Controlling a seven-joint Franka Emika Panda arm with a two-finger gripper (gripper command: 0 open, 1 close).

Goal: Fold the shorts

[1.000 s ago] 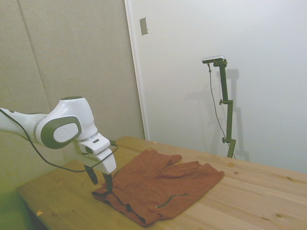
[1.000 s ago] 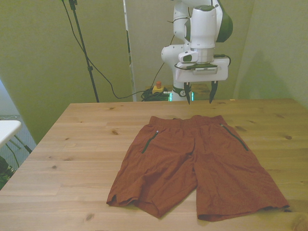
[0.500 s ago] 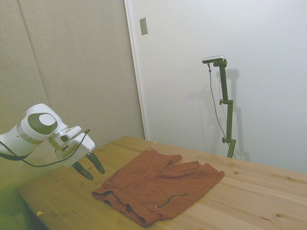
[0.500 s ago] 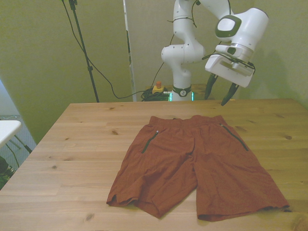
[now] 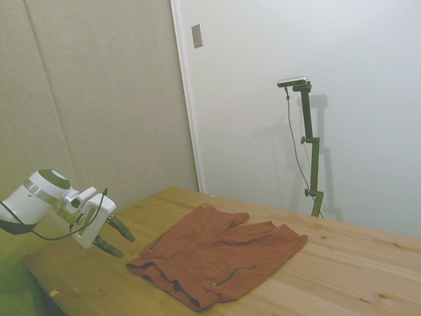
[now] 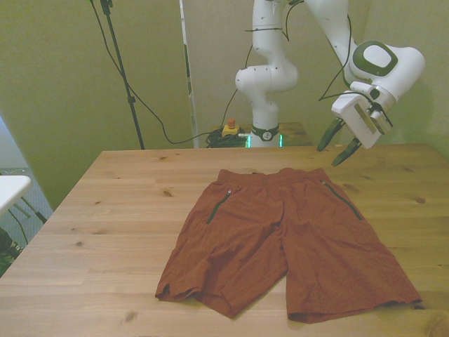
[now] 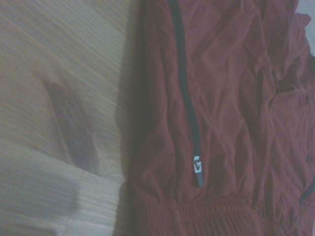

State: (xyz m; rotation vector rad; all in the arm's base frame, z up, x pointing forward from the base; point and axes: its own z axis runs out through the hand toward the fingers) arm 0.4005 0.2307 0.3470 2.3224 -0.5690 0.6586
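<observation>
The rust-orange shorts (image 6: 287, 235) lie spread flat on the wooden table (image 6: 105, 232), waistband toward the far edge and both legs toward the near edge. In the side view the shorts (image 5: 217, 253) look wrinkled. The wrist view shows the shorts (image 7: 221, 98) close up, with a dark pocket zip and its silver pull. My gripper (image 6: 337, 149) hangs open and tilted above the table, off the waistband's corner at the front view's right, touching nothing. In the side view the gripper (image 5: 123, 243) is left of the shorts, empty.
A white object's edge (image 6: 10, 188) shows beside the table at the front view's left. Black cables and a thin pole (image 6: 123, 77) stand behind the table's far edge. Bare wood surrounds the shorts on every side.
The gripper has swung from above the waistband out to the front view's right and tilted sideways, staying open. The shorts have not moved.
</observation>
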